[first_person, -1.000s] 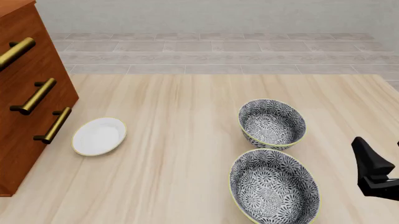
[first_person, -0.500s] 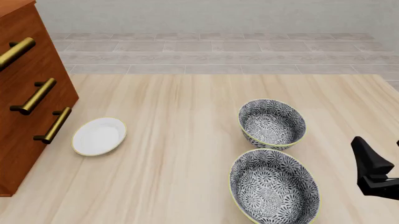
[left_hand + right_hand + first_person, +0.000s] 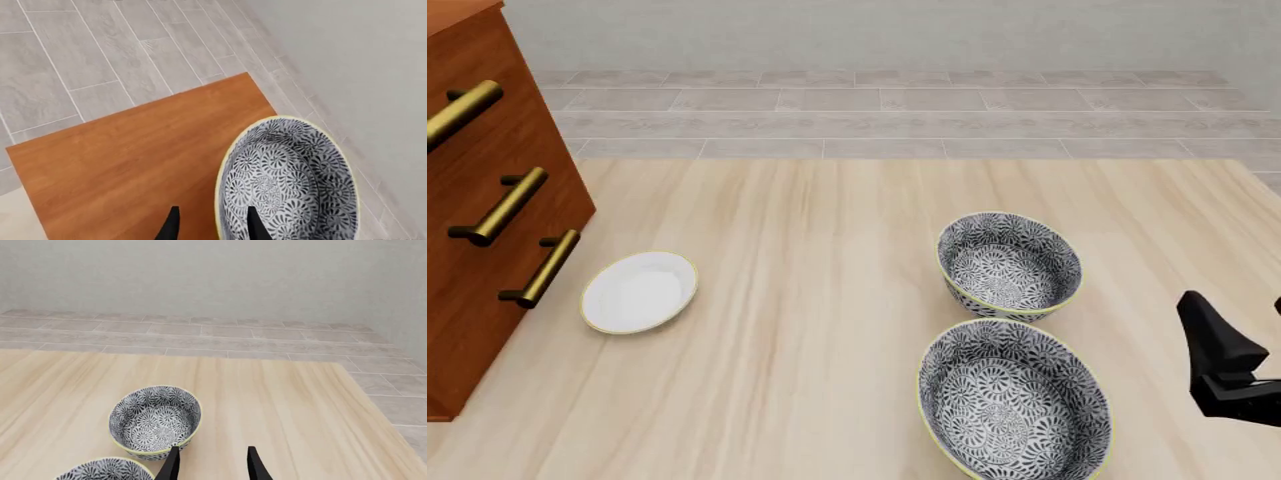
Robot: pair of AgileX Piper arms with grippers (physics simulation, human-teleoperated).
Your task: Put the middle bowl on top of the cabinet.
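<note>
In the left wrist view the middle bowl (image 3: 287, 185), grey-and-white floral with a yellow-green rim, sits at the far corner of the cabinet's reddish-brown top (image 3: 120, 165). My left gripper (image 3: 212, 227) is open, with the bowl's rim between its fingers: one finger inside the bowl, the other outside. I cannot tell whether the fingers touch the rim. The front view shows the cabinet (image 3: 494, 200) at the left edge, but its top and the left arm are out of frame there. My right gripper (image 3: 210, 465) is open and empty, low at the table's right side (image 3: 1225, 365).
Two more floral bowls stand on the table, one further back (image 3: 1010, 265) and a larger-looking one near the front edge (image 3: 1014, 405). A small white saucer (image 3: 639, 291) lies beside the cabinet's brass handles (image 3: 539, 268). A tiled floor lies beyond the table.
</note>
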